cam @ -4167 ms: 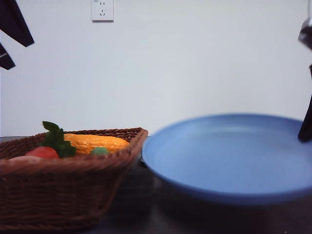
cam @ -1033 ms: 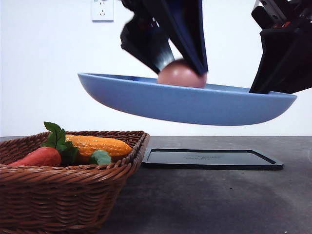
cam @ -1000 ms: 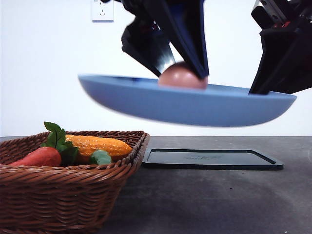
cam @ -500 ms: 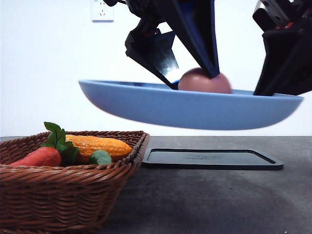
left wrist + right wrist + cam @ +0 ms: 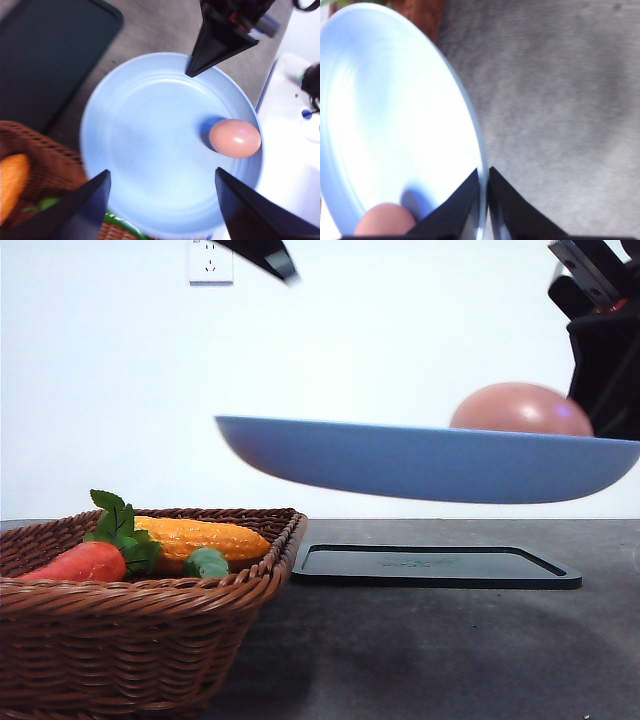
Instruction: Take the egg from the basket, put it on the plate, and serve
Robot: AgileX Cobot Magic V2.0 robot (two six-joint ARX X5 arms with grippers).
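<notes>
The brown woven wicker basket (image 5: 140, 615), left of the plate, kept a carrot, corn and a small green vegetable. So the transfer looked done: the small pinkish-brown egg (image 5: 520, 410) lay on the wide round blue plate (image 5: 420, 460), near the rim where the right gripper (image 5: 483, 200) pinched it, plate held in the air beside the flat black tray (image 5: 435, 567). Serving was left, I'd guess. The left gripper (image 5: 162, 200) hung spread wide above the plate, holding nothing. The plate's right edge was cut off in the front view.
</notes>
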